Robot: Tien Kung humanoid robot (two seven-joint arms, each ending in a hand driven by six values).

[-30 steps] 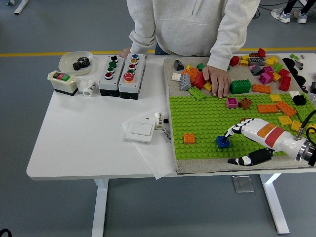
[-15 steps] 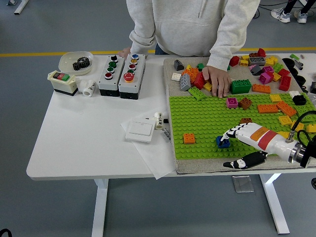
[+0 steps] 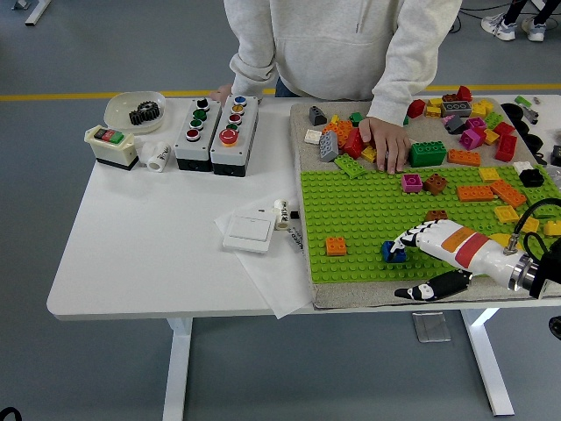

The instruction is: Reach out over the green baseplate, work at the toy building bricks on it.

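Reaching in from the right, the white robot hand (image 3: pixel 421 239) lies low over the near part of the flat green studded baseplate (image 3: pixel 368 219), its fingertips touching a small blue toy brick (image 3: pixel 393 253). The fingers are extended and the dark thumb hangs below, apart from them, so the robot hand looks loosely open and holds nothing.

The blue brick sits near the baseplate's front edge, well right of a small orange brick (image 3: pixel 336 246). It looks roughly square, so no long axis can be made out; it appears slightly askew to the stud rows, perhaps not fully pressed down.

If the fingers push sideways rather than close around it, the brick may skid or tip off the studs; a seated brick may resist and slip from the smooth fingertips.

At the far side a person's hand (image 3: pixel 386 142) rests flat among loose bricks on the beige cloth mat.
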